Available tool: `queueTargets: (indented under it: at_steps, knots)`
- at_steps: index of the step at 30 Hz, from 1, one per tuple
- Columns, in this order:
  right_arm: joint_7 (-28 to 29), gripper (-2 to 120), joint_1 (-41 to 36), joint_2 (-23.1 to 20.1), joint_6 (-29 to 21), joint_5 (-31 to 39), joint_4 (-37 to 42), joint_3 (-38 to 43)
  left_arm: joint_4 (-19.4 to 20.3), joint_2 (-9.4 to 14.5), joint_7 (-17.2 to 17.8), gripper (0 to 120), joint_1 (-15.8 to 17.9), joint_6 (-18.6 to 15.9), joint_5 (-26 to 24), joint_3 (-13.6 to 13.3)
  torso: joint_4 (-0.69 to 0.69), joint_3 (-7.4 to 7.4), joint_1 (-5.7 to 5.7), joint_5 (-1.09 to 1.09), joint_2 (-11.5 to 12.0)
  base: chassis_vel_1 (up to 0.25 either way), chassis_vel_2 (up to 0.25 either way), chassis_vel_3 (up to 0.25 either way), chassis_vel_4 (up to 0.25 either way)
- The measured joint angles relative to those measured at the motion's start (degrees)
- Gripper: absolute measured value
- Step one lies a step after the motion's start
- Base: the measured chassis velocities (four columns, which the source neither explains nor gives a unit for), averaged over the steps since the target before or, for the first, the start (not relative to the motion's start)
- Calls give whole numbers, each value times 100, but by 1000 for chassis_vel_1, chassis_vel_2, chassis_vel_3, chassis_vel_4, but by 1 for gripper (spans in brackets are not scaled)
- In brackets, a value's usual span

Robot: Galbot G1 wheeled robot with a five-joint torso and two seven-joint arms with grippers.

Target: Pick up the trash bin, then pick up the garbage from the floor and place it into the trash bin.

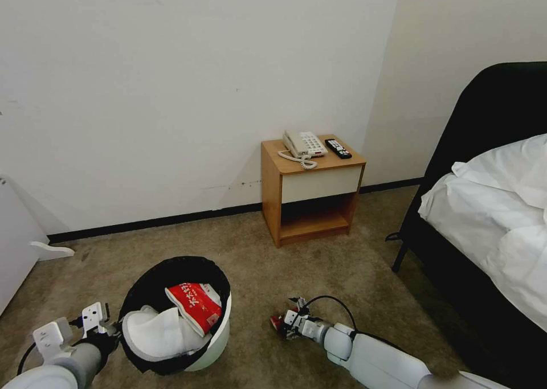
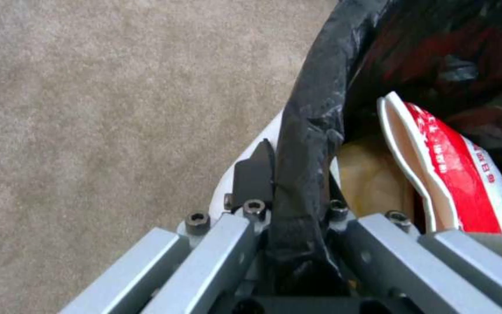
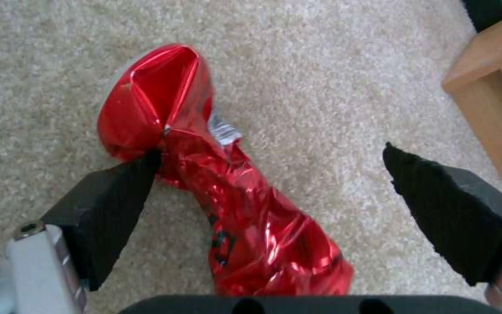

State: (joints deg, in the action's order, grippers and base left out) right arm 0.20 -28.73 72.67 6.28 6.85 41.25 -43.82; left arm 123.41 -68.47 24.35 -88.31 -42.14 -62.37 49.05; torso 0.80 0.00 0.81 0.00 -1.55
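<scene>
The crumpled red foil snack packet (image 3: 228, 183) lies on the carpet (image 3: 332, 87), long axis running away from your right gripper (image 3: 268, 174), which straddles it, spread. Your left gripper (image 2: 289, 174) pinches the black-lined round white plastic trash bin (image 1: 219, 335), tilted, holding a white slipper (image 1: 159, 332) and a red-and-white packet (image 1: 195, 304).

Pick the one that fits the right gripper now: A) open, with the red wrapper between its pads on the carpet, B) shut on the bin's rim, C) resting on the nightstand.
A: the right gripper has its pads spread around the crumpled red wrapper on the carpet.
</scene>
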Motion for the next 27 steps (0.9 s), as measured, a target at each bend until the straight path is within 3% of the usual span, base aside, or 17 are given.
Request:
queueTargets:
  at_steps: [8,13,17,20,27]
  knots:
    - [-77,86,-29,128,86,17,-180,10,0,15,-1,1,2,0,1,-2,0,0,0,0,0,0,0,0,0]
    - [-153,64,-77,189,97,28,-262,43,-2,35,4,1,4,0,-1,-2,0,0,0,0,0,0,0,0,0]
    - [-179,58,-90,199,98,36,-270,58,-8,37,9,1,11,0,-3,-4,0,0,0,0,0,0,0,0,0]
    - [-219,39,-128,200,99,60,-270,99,-22,39,19,1,25,0,-4,-27,0,0,0,0,0,0,0,0,0]
    - [-281,22,-190,161,100,72,-276,178,-40,42,23,1,38,0,-4,-57,0,0,0,0,0,0,0,0,0]
